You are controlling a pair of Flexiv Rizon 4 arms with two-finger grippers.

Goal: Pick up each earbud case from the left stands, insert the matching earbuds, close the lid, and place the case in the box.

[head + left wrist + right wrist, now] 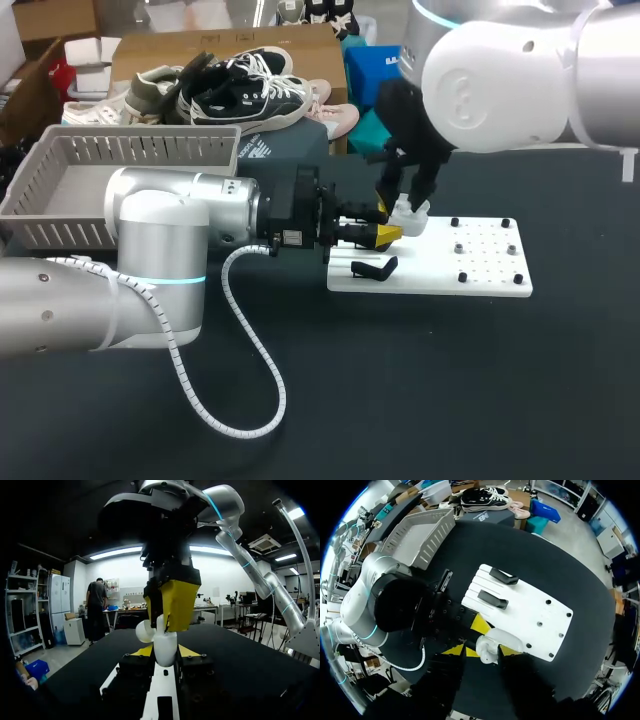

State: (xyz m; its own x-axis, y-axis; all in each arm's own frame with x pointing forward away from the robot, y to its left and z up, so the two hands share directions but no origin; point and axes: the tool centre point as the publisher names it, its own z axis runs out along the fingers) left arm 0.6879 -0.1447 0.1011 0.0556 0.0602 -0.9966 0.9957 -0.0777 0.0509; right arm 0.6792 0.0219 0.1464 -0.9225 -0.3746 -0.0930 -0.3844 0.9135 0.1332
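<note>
Head view, white case (412,216) in left tool (384,224)

We see the black tabletop (560,575) carrying a white board (530,605), and on the board are two black stands (492,599) and several small black pegs (548,601). A white earbud case (497,645) is at the board's edge, touching our left gripper (472,632). A grey basket (420,535) stands beside our left arm (375,595).

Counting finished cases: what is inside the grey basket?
Only bare grey floor shows inside the grey basket, with nothing lying on it. The near wall hides the floor strip just behind it, and my left arm covers the near right corner.
</note>
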